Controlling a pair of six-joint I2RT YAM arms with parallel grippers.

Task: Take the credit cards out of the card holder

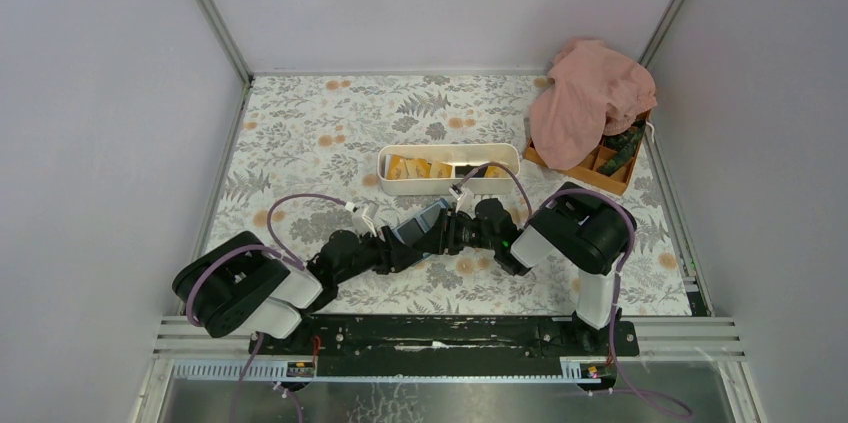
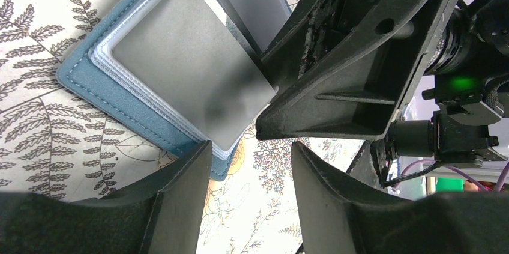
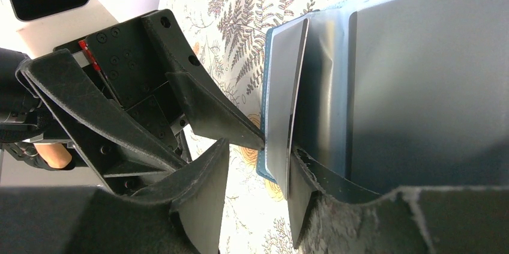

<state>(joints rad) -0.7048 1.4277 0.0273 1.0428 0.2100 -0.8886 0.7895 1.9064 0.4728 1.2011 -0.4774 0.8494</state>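
The blue card holder (image 2: 96,83) lies open on the floral cloth, its grey pocket leaves (image 2: 186,56) fanned out. My left gripper (image 2: 251,146) is open at its near corner, and the left finger (image 2: 180,194) overlaps the blue edge. My right gripper (image 3: 258,158) is open too. One grey leaf (image 3: 279,116) stands on edge between its fingers, against the right finger (image 3: 300,200). The tip of a left gripper finger (image 3: 237,128) touches that leaf. I cannot tell whether the leaves hold cards. Orange-yellow packets lie in the white tray (image 1: 450,153).
Both arms meet over the holder (image 1: 425,215) in the middle of the table. An orange compartment box (image 1: 600,171) half covered by a pink cloth (image 1: 585,98) stands at the back right. Grey walls enclose the table on three sides.
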